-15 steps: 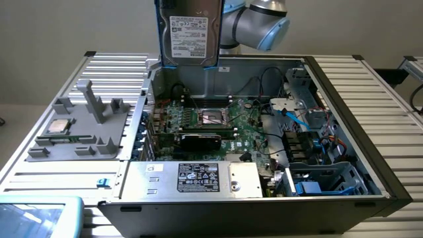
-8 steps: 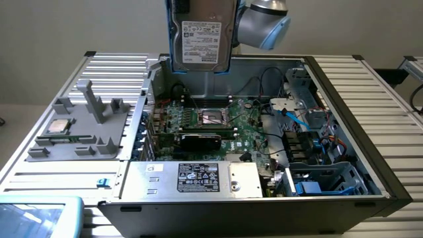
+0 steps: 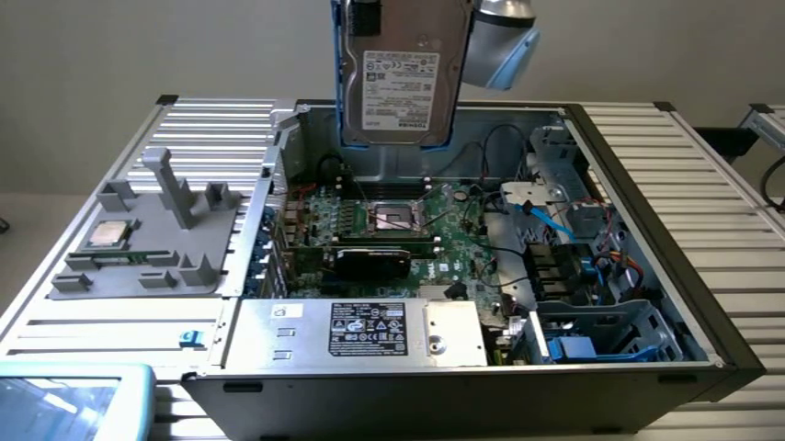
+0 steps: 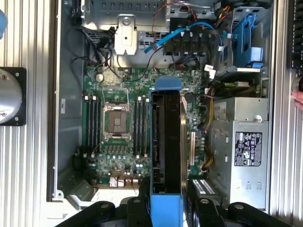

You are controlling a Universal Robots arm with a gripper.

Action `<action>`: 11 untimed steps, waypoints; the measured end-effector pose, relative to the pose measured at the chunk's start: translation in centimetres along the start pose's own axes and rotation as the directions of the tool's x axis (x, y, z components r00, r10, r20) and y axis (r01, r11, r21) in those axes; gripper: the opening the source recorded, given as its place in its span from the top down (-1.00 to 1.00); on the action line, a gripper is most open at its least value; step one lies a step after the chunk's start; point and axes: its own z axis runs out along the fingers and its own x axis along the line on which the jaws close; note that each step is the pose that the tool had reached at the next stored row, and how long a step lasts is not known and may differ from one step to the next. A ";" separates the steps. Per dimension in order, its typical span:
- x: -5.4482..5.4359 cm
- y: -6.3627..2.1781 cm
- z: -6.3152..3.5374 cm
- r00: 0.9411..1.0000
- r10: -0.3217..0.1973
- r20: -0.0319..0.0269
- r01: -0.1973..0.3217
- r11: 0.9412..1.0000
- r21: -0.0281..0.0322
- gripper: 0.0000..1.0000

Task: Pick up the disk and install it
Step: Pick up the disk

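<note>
Exterior view: disk (image 3: 392, 78), upright, clamped in gripper (image 4: 166, 205) above open computer case (image 3: 429, 404). Handling advice: keep vertical, clear of cables (image 3: 552, 216), square to drive cage (image 3: 601, 326).

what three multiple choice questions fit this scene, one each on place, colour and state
1. Where is the disk?
A) hanging above the open computer case
B) lying flat inside it
C) lying beside it

2. What colour is the bracket round the disk?
A) red
B) blue
C) yellow

3. What state is the hand in?
A) open and empty
B) shut on the disk
C) shut on a cable

Answers:
1 A: it hangs over the case in the exterior view.
2 B: blue plastic edges it.
3 B: the hand grips its two sides.
</note>
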 end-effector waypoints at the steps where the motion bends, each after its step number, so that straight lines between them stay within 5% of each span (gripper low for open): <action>1: -0.3 0.29 0.01 1.000 0.000 0.000 0.000 1.000 0.000 0.25; 11: -3.1 2.42 0.07 1.000 0.000 0.000 0.000 1.000 0.000 0.25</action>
